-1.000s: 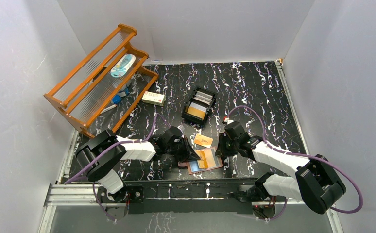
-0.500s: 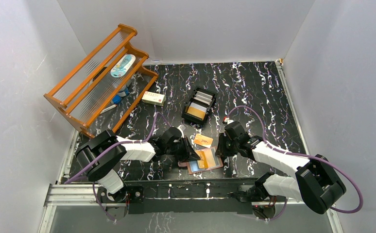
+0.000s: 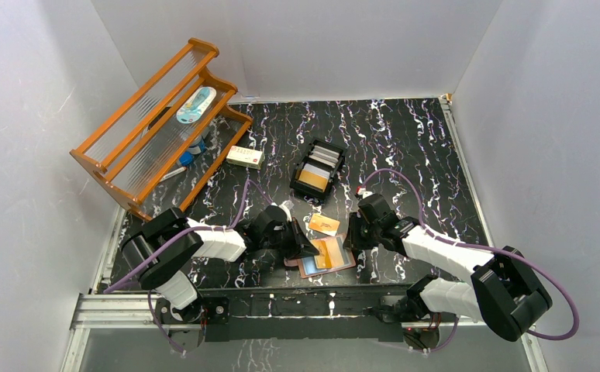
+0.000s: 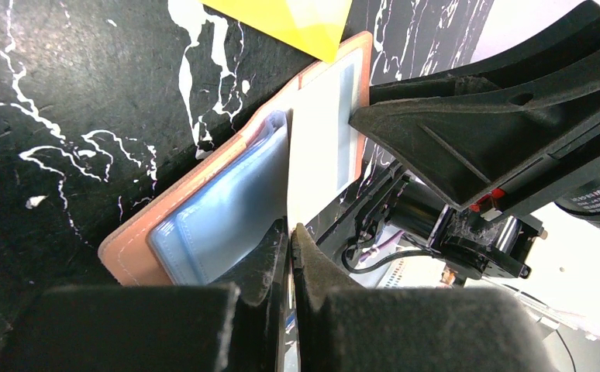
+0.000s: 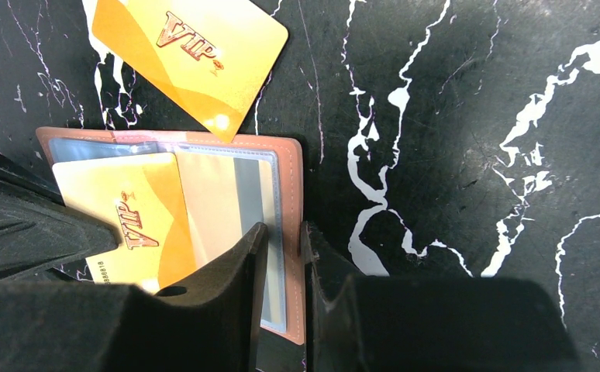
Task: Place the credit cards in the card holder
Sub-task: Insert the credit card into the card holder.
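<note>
Left gripper (image 4: 290, 229) is low near the arm bases, jaws pressed fully together. The tucked gold VIP card runs straight into the tips and looks pinched there. The card stands up from the bluish sleeves (image 4: 219, 225), which lie flat beside it.

Card holder lies open on the black marbled table (image 3: 413, 139), between the 2 grippers.

Right gripper (image 5: 282, 229) is at the holder's right side, fingers a narrow gap apart and straddling the leather rim. 1 finger is over the clear sleeve, the other just outside the rim. Cannot tell if it clamps the rim or only rests there.

1 gold VIP card, the tucked card (image 5: 130, 209), is in the holder's sleeve area. Its left part is hidden by the left gripper's black finger.

Just beyond, a loose card (image 5: 192, 54), also gold VIP, lies face up on the table, 1 corner overlapping the holder's far rim.

Farther back, mid-table, a black slotted tray (image 3: 334, 180) sits well apart from the holder. It holds more cards (image 3: 313, 179), gold in front and silver-grey behind.

Left of the tray is a small white-and-red box (image 3: 245, 156).

Far left, an orange wooden rack (image 3: 157, 128) leans by the wall, with a white-teal object (image 3: 196, 104) on a shelf.
</note>
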`<state>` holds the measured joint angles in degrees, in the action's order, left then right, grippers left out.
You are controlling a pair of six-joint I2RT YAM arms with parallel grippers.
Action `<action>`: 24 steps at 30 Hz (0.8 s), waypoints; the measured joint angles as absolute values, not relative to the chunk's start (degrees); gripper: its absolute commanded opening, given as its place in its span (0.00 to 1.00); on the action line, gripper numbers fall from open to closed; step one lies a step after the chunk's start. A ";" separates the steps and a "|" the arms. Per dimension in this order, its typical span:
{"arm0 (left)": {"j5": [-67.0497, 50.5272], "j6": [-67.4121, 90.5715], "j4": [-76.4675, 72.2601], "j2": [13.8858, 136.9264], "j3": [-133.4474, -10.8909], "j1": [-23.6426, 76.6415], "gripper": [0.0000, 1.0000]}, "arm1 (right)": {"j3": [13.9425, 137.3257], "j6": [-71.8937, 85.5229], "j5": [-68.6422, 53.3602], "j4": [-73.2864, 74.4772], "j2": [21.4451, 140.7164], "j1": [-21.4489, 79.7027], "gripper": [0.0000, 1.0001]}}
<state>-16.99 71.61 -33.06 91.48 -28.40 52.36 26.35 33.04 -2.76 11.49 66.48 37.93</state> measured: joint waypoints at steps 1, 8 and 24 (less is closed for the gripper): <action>-16.97 71.61 -33.15 91.50 -28.40 52.36 0.00 | 26.35 33.04 -2.76 11.49 66.48 37.93 0.28; -16.75 71.59 -32.91 91.50 -28.40 52.36 0.00 | 26.35 33.06 -2.76 11.46 66.48 37.93 0.28; -14.11 72.88 -30.81 89.67 -27.75 52.62 0.00 | 26.35 33.06 -2.98 11.25 66.67 37.95 0.28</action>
<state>-14.11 72.88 -30.81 89.67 -27.75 52.62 26.35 33.06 -2.98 11.25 66.67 37.95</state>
